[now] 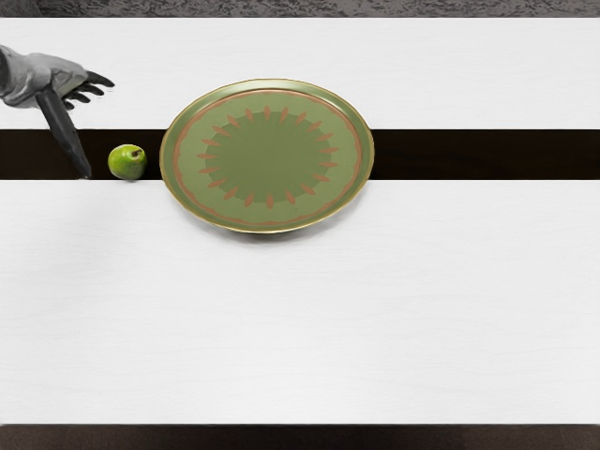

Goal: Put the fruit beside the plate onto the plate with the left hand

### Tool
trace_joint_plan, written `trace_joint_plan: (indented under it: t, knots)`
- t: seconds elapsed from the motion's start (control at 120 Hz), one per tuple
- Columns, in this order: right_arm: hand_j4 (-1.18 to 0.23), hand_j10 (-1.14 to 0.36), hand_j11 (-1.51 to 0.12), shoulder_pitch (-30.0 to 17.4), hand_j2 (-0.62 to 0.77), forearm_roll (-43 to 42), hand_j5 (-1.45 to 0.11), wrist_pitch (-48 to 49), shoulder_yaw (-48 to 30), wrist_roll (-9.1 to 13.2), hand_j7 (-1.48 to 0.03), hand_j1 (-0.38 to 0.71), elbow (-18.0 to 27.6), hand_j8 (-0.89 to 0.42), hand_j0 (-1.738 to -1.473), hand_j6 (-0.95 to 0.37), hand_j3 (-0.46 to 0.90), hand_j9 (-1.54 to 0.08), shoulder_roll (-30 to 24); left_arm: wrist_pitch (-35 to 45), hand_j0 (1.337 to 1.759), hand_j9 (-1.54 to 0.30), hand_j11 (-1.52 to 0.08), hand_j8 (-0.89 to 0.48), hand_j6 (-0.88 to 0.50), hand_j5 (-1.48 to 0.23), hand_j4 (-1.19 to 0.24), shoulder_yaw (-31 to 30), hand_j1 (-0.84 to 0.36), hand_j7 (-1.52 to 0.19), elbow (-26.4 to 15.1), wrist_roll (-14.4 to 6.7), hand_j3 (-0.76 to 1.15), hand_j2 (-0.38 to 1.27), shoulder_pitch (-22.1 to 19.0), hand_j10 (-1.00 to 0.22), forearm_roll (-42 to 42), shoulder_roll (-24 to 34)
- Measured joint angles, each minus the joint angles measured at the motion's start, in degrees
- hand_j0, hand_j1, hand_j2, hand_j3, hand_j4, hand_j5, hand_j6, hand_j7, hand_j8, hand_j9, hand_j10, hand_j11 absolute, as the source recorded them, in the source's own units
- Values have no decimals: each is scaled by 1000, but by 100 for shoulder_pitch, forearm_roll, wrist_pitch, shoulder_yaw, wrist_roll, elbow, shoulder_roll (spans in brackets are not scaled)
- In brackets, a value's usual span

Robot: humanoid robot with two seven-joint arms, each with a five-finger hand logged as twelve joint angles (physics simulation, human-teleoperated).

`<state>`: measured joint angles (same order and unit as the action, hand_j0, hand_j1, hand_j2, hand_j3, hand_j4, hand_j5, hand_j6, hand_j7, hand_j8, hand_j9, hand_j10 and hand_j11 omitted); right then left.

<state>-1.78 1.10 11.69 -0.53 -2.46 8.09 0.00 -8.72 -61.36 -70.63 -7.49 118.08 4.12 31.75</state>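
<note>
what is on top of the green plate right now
Nothing lies on the plate; only its orange painted pattern shows. The green fruit sits on the table just off its left rim, not on it. Whatever is under the plate is covered.

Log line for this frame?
left robot hand: open, left of fruit, not touching | fruit: beside plate, not on it | right arm: out of view

Only the left hand shows, at the picture's left edge. Its back and wrist are cased in a light grey shell with a dull metallic sheen and soft shading over curved panels. The fingers are black, slim and segmented, with rounded tips. One digit looks much longer than the others, a smooth, dark charcoal shaft.
</note>
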Motion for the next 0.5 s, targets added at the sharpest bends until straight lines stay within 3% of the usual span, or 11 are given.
trace_joint_plan:
  t: [0.092, 0.142, 0.258, 0.392, 0.5]
  knots:
    - [-13, -13, -17, 1, -3, 0, -17, 0, 0, 0, -17, -333, 0, -13, -1658, -13, 0, -17, 0, 783, 1658, -7, -7, -6, -6, -7, -6, -5, 342, -7, -333, 24, 0, 1, -93, -6, -26, -635]
    - [-13, -13, -17, 1, -3, 1, -17, 0, 0, 0, -17, -333, 0, -13, -1658, -13, 0, -17, 0, 1540, 1658, -7, -7, -6, -6, -7, -6, -24, 342, -7, -421, 32, 0, 1, -551, -6, -41, -1081]
    - [-13, -13, -17, 2, -3, 0, -17, 0, 0, 0, -17, -333, 0, -13, -1658, -13, 0, -17, 0, 3020, 1658, -7, -7, -6, -6, -7, -6, -59, 343, -7, -525, 37, 0, 1, -698, -6, -20, -1155]
    - [-13, -13, -17, 1, -3, 0, -17, 0, 0, 0, -17, -333, 0, -13, -1658, -13, 0, -17, 0, 3546, 1658, -7, -7, -6, -6, -7, -6, -210, 343, -7, -585, 38, 0, 1, -704, -6, -7, -1380]
    - [-13, -13, -17, 1, -3, 1, -17, 0, 0, 0, -17, -333, 0, -13, -1658, -13, 0, -17, 0, 3541, 1658, -7, -7, -6, -6, -7, -6, -272, 343, -7, -584, 53, 0, 1, -937, -6, -37, -1382]
